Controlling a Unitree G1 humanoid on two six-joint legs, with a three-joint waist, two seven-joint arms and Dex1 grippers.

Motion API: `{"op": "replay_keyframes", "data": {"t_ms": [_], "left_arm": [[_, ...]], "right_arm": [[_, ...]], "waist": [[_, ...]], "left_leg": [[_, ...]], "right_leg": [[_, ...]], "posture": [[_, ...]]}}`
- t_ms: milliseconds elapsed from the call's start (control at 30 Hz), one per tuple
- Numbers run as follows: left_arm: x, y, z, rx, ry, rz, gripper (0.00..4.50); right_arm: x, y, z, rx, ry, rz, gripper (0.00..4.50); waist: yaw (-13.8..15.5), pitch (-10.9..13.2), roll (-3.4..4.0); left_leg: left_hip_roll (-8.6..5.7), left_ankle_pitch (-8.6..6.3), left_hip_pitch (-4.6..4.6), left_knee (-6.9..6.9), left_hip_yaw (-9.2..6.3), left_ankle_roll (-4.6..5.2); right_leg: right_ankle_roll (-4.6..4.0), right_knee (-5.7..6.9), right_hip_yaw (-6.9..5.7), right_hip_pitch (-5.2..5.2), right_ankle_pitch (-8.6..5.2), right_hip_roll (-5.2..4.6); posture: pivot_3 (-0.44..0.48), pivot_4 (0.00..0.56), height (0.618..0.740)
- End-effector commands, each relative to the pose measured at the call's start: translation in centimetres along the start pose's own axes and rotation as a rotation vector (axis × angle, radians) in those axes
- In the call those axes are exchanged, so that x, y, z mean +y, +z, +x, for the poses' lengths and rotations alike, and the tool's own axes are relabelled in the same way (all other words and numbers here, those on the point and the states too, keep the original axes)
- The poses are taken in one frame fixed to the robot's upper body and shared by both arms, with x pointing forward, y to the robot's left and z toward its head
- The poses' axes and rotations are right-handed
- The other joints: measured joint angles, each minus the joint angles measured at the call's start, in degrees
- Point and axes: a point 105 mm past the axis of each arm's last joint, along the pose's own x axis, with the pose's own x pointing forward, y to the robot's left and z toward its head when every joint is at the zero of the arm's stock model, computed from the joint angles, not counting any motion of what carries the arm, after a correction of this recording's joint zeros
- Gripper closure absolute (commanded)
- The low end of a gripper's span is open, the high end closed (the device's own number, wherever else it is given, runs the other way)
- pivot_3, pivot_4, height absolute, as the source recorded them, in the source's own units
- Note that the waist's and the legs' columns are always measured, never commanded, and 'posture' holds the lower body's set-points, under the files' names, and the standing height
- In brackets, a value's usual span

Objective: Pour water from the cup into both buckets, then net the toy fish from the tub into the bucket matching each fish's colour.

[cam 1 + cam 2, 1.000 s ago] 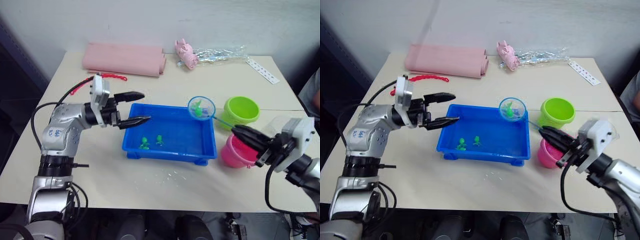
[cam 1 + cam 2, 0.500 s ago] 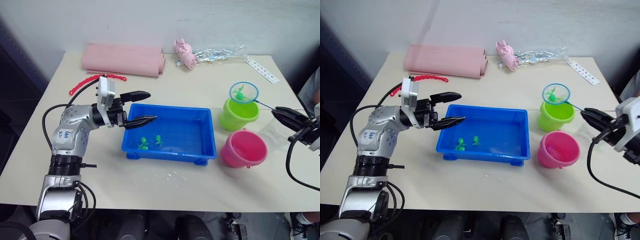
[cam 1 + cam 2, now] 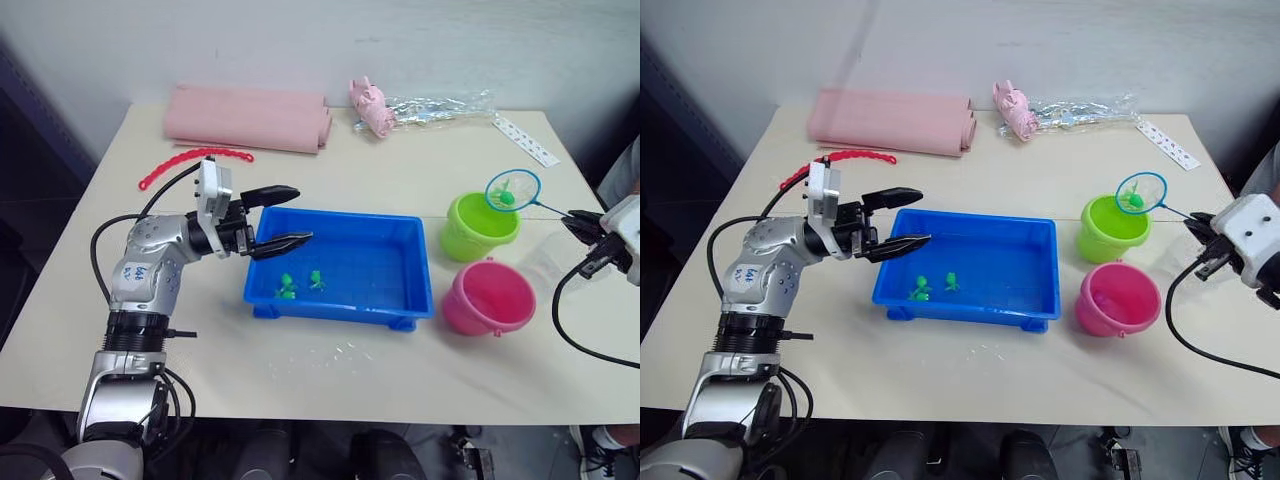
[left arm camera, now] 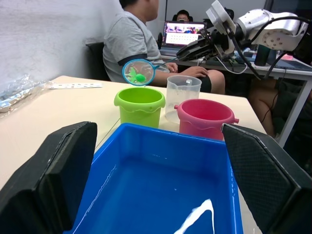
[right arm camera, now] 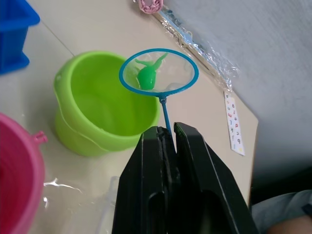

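Observation:
The blue tub [image 3: 340, 216] sits mid-table with two green toy fish [image 3: 287, 290] on its floor. My left gripper [image 3: 303, 213] is open, its fingers spread over the tub's left end. My right gripper [image 5: 168, 130] is shut on the thin handle of the net [image 3: 512, 190]. The net's blue hoop holds one green fish [image 5: 146, 78] just above the lime green bucket [image 3: 480, 225]. In front of that stands the pink bucket [image 3: 487, 297]. The clear cup [image 4: 183, 95] stands upright to the right of the buckets.
A rolled pink cloth [image 3: 248, 118], a pale pink toy [image 3: 372, 106], a clear wrapper [image 3: 440, 105] and a white strip [image 3: 523, 140] lie along the far edge. A red cord [image 3: 190, 162] lies far left. A person [image 4: 141, 39] sits beyond the table's right side.
The net with the green fish has travelled right, from over the tub's far right corner to above the green bucket, as my right arm drew back right. My left gripper stayed at the tub.

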Motion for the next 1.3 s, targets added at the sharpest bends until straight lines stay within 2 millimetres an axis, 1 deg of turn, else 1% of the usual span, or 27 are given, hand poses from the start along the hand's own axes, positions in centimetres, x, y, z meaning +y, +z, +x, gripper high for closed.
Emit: {"op": "replay_keyframes", "data": {"t_ms": [33, 100, 167, 233, 367, 500, 633, 767, 867, 967, 1133, 1233, 1267, 1300], "left_arm": [[0.5, -0.7, -1.1, 0.054, 0.035, 0.044, 0.03], [0.8, -1.0, -1.5, 0.060, 0.056, 0.042, 0.03], [0.8, -1.3, -1.6, 0.066, 0.054, 0.041, 0.03], [0.8, -1.3, -1.6, 0.053, 0.064, 0.033, 0.03], [0.8, -1.3, -1.3, 0.042, 0.069, 0.031, 0.03], [0.5, -1.3, -1.2, 0.031, 0.072, 0.026, 0.03], [0.3, -1.4, -1.1, 0.022, 0.076, 0.023, 0.03], [0.2, -1.4, -0.8, 0.015, 0.073, 0.018, 0.03], [0.2, -1.4, -0.5, 0.015, 0.075, 0.020, 0.03], [0.2, -1.2, -0.2, 0.002, 0.079, 0.020, 0.03], [-0.2, -1.1, 0.2, -0.018, 0.073, 0.014, 0.03], [-0.5, -1.1, 0.2, -0.022, 0.077, 0.008, 0.03], [-0.5, -1.2, 0.1, -0.020, 0.078, 0.006, 0.03], [-0.6, -1.2, 0.0, -0.020, 0.080, 0.004, 0.03]], "right_arm": [[-0.7, 0.2, -0.3, 0.010, -0.024, -0.152, 4.50], [-0.8, 0.2, -0.2, 0.027, -0.031, -0.215, 4.50], [-0.9, 0.1, -0.1, 0.035, -0.052, -0.223, 4.50], [-0.8, 0.3, 0.0, 0.034, -0.054, -0.269, 4.50], [0.1, 0.7, 0.1, 0.021, -0.015, -0.401, 4.50], [-0.5, 1.7, 0.0, 0.002, -0.072, -0.584, 4.50], [-0.5, 1.9, 0.0, 0.003, -0.084, -0.776, 4.50], [0.9, 1.4, 0.0, -0.012, -0.008, -0.898, 4.50], [1.3, 1.6, 0.0, -0.034, 0.005, -0.993, 4.50], [1.5, 1.2, -0.1, -0.029, 0.019, -1.065, 4.50], [1.4, 0.9, -0.2, -0.006, 0.015, -1.077, 4.50], [1.3, 0.8, -0.2, -0.008, 0.012, -1.070, 4.50], [1.4, 0.9, -0.2, -0.021, 0.006, -1.055, 4.50], [1.3, 1.3, -0.3, -0.050, -0.021, -0.990, 4.50]], "waist": [[0.0, 0.0, 0.00], [-0.1, 0.0, 0.00], [0.0, 0.0, 0.00], [0.0, 0.0, 0.00], [0.0, 0.0, 0.00], [0.0, 0.0, 0.01], [-0.1, 0.0, 0.01], [-0.1, 0.0, 0.00], [-0.1, 0.0, 0.01], [-0.1, 0.0, 0.01], [-0.1, 0.0, 0.01], [-0.1, 0.0, 0.02], [-0.1, 0.0, 0.02], [-0.1, 0.0, 0.02]], "left_leg": [[0.00, 0.00, 0.00, 0.00, 0.00, 0.00], [0.00, 0.00, 0.02, 0.00, 0.03, 0.00], [0.01, 0.00, 0.02, 0.02, 0.04, 0.00], [0.02, 0.00, 0.01, 0.03, 0.02, 0.00], [0.01, 0.00, 0.00, 0.04, 0.00, 0.00], [0.00, 0.00, -0.01, 0.05, 0.00, 0.00], [0.03, 0.00, 0.00, 0.05, 0.00, 0.00], [0.02, 0.00, 0.00, 0.05, 0.00, 0.00], [0.01, 0.00, -0.01, 0.05, 0.00, 0.00], [0.01, 0.00, -0.01, 0.05, 0.01, 0.00], [0.01, 0.00, 0.00, 0.05, 0.00, 0.00], [0.01, 0.00, 0.00, 0.05, 0.00, 0.00], [0.02, 0.00, 0.00, 0.04, 0.00, -0.01], [0.02, 0.00, 0.00, 0.04, 0.00, 0.00]], "right_leg": [[0.00, 0.00, -0.01, 0.00, 0.00, 0.00], [0.00, 0.02, -0.10, 0.00, 0.00, 0.01], [0.00, 0.04, -0.14, -0.01, 0.00, 0.00], [0.00, 0.03, -0.10, -0.01, 0.00, 0.00], [0.00, 0.02, -0.01, 0.00, 0.00, -0.01], [0.00, 0.02, 0.00, 0.00, 0.00, -0.03], [0.00, 0.02, 0.07, -0.01, 0.00, -0.02], [0.00, 0.01, 0.11, -0.01, 0.00, -0.02], [0.00, 0.02, 0.10, -0.01, 0.00, -0.03], [0.00, 0.03, 0.11, 0.00, 0.00, -0.03], [0.00, 0.02, 0.11, -0.01, 0.00, -0.03], [0.00, 0.02, 0.11, -0.01, 0.00, -0.02], [0.00, 0.02, 0.12, -0.01, 0.00, -0.02], [0.00, 0.03, 0.11, -0.01, 0.00, -0.02]], "posture": [[0.000, 0.150, 0.740], [0.000, 0.150, 0.740], [0.000, 0.150, 0.740], [0.000, 0.150, 0.740], [0.000, 0.150, 0.740], [0.000, 0.150, 0.740], [0.000, 0.150, 0.740], [0.000, 0.150, 0.740], [0.000, 0.150, 0.740], [0.000, 0.150, 0.740], [0.000, 0.150, 0.740], [0.000, 0.150, 0.740], [0.000, 0.150, 0.740], [0.000, 0.150, 0.740]]}}
